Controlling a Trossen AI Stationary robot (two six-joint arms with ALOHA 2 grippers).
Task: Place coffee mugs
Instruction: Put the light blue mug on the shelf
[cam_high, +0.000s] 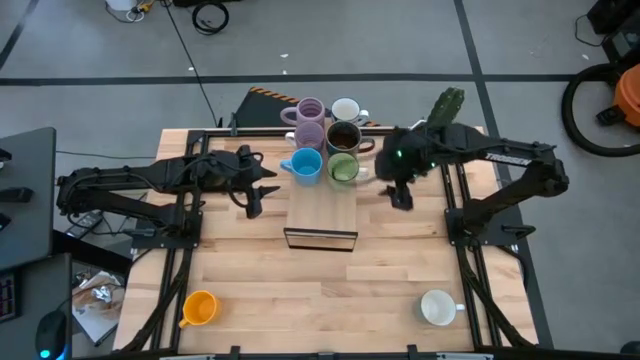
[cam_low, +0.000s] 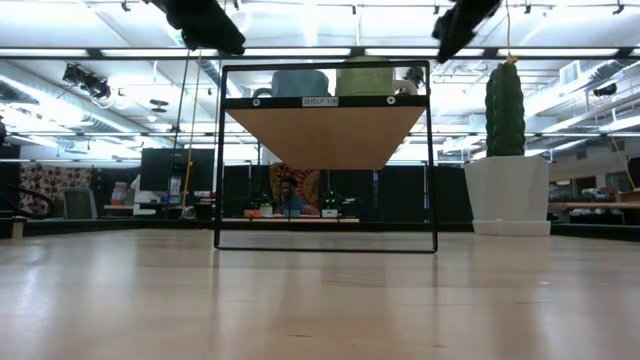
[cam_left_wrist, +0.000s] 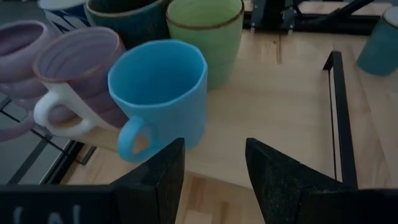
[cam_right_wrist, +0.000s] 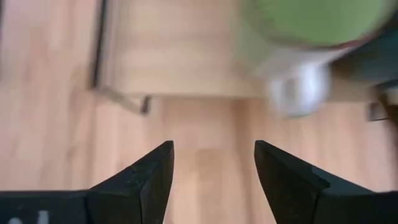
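Six coffee mugs stand bunched on the far part of a wooden shelf (cam_high: 322, 208): two lilac (cam_high: 310, 122), a white (cam_high: 346, 109), a dark brown (cam_high: 343, 136), a blue (cam_high: 303, 165) and a green (cam_high: 343, 168). An orange mug (cam_high: 200, 308) stands on the table at the near left, and another white mug (cam_high: 438, 307) at the near right. My left gripper (cam_left_wrist: 214, 174) hangs open just left of the shelf, facing the blue mug (cam_left_wrist: 158, 93). My right gripper (cam_right_wrist: 211, 162) is open to the right of the shelf, with the green mug (cam_right_wrist: 311, 25) ahead of it and nothing between its fingers.
A cactus in a white planter (cam_low: 505, 190) stands at the far right of the table, behind my right arm. The shelf is a black frame (cam_low: 325, 170) with a raised wooden top, and the near part of that top is bare.
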